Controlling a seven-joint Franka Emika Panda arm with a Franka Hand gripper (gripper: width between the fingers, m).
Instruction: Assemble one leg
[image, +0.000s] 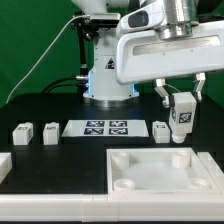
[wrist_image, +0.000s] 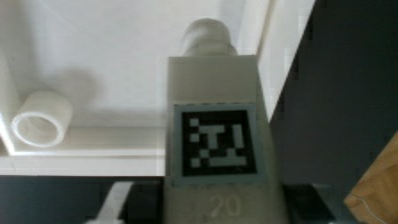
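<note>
My gripper (image: 181, 101) is shut on a white leg (image: 181, 120) and holds it upright, tag facing out, just above the far right corner of the large white tabletop (image: 160, 176). In the wrist view the leg (wrist_image: 217, 110) fills the middle between my gripper's (wrist_image: 217, 206) fingers (wrist_image: 127, 203), its rounded end pointing down at the tabletop (wrist_image: 98, 60). A round corner recess (wrist_image: 39, 122) lies off to one side of the leg's end. Three more legs lie on the black table, two (image: 22, 133) (image: 50, 131) at the exterior view's left and one (image: 160, 130) beside the held leg.
The marker board (image: 105, 128) lies between the loose legs, in front of the arm's base (image: 105, 85). Another white part (image: 4, 165) pokes in at the exterior view's left edge. A green backdrop stands behind the table.
</note>
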